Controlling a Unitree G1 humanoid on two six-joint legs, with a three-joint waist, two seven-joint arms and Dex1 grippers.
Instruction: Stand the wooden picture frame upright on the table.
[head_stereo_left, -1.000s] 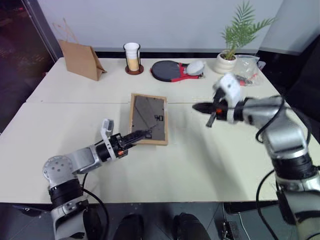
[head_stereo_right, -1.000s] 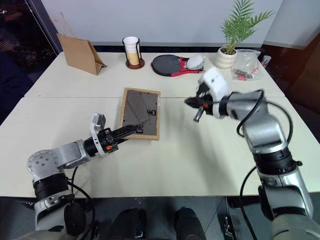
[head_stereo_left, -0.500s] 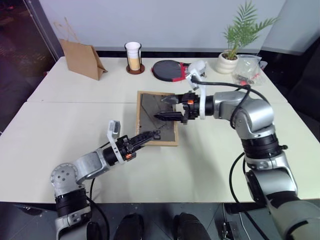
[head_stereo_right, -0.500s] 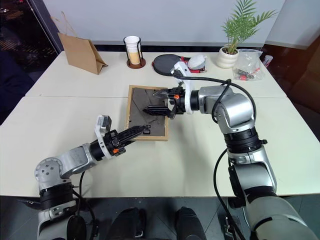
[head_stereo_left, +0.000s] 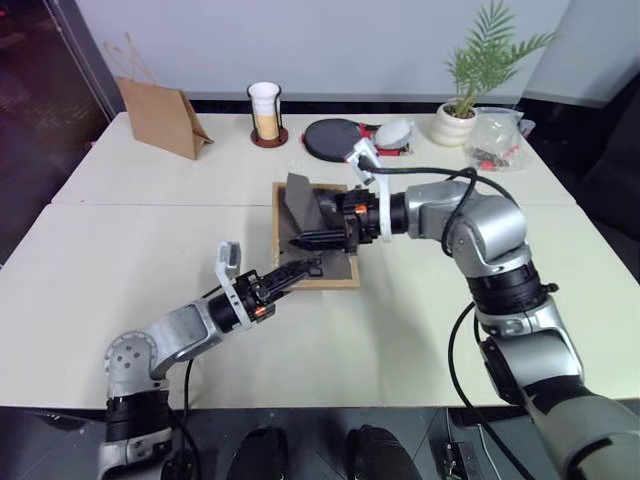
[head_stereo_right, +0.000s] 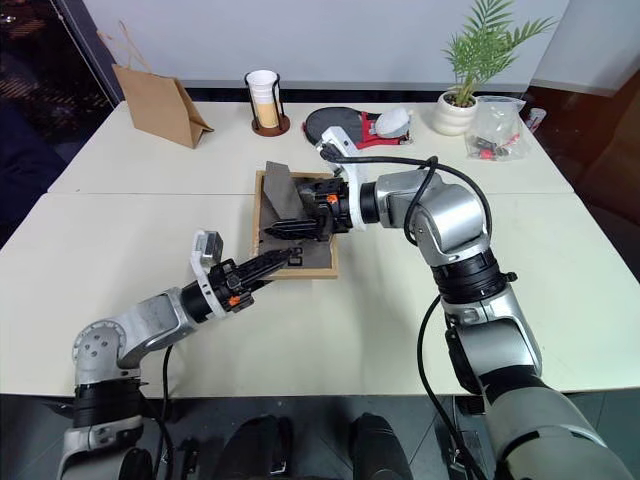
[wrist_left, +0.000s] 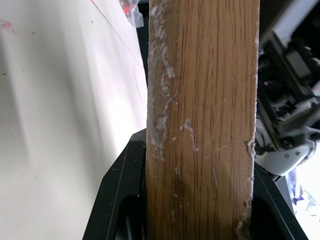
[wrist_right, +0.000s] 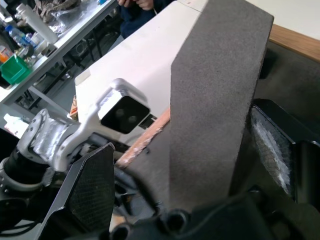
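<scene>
The wooden picture frame (head_stereo_left: 340, 264) is held face down above the table (head_stereo_left: 120, 250), dark grey back up. Its fold-out stand (head_stereo_left: 300, 203) is lifted off the back and tilts up. My left gripper (head_stereo_left: 303, 268) is shut on the frame's near edge. In the left wrist view the light wood rim (wrist_left: 202, 125) sits between the black fingers (wrist_left: 120, 200). My right gripper (head_stereo_left: 316, 226) reaches in from the right and is open, one finger on each side of the grey stand (wrist_right: 215, 100). Its fingers (wrist_right: 92, 185) stand wide apart.
Along the table's far side stand a brown paper bag (head_stereo_left: 160, 115), a cup in a black holder (head_stereo_left: 265, 115), a black and red paddle (head_stereo_left: 335, 140), a potted plant (head_stereo_left: 460, 110) and a clear plastic bag (head_stereo_left: 495, 140). A seam (head_stereo_left: 150, 205) crosses the tabletop.
My right arm swung left over the frame and its gripper went from shut to open. The stand rose from flat to tilted up. My left gripper kept its grip on the near edge.
</scene>
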